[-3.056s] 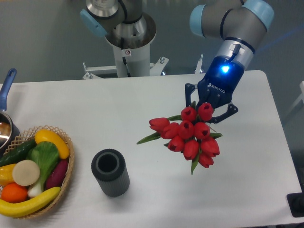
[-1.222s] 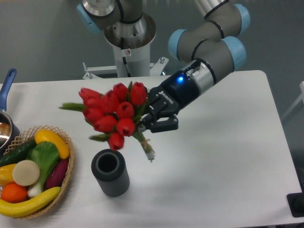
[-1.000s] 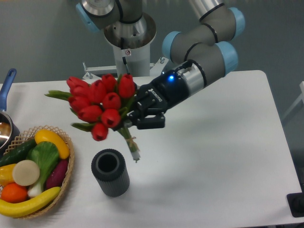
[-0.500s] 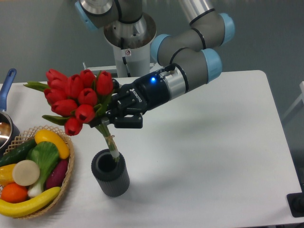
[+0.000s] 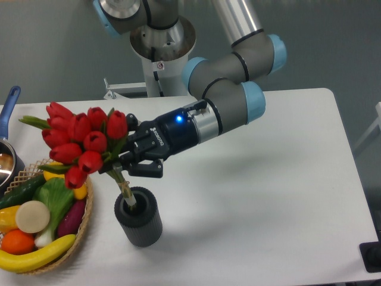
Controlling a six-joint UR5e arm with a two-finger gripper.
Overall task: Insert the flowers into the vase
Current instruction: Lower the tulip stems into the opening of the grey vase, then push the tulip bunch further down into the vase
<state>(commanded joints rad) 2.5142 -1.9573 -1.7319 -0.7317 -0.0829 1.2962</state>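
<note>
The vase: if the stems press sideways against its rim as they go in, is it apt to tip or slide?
Tipping looks possible: the vase is a small upright cylinder, and the flowers hang tilted, heads leaning left. Sliding seems just as likely on the smooth white table. The gripper holds the stems high above the mouth, just under the flower heads.

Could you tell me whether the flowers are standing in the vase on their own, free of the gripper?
No, the gripper is shut on the stems of the flowers, whose ends still hang, tilted, above the mouth of the vase.
</note>
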